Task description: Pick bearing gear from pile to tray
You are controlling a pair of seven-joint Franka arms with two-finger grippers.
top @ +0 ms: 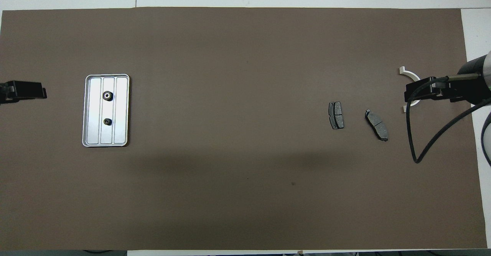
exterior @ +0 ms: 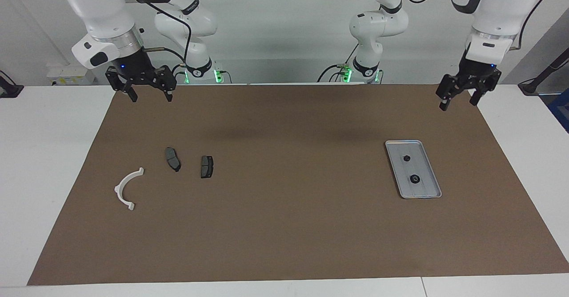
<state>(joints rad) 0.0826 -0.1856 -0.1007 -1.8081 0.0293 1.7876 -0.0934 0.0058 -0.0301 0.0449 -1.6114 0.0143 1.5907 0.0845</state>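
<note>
2 gears (exterior: 414,179) in tray (exterior: 429,170); both grippers up, open, empty.

A: The tray (exterior: 392,154) looks like silvery metal, smooth with a soft sheen.
B: And the mat (exterior: 284,226) is matt brown, like paper.
A: The arc (exterior: 124,186) is white plastic; the brake pads (exterior: 172,158) are dull dark grey.

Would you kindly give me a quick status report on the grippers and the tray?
Left gripper and right gripper both open, raised, holding nothing. Two small black round pieces lie in the tray. Brake pads and white arc untouched; nothing obstructing.
</note>
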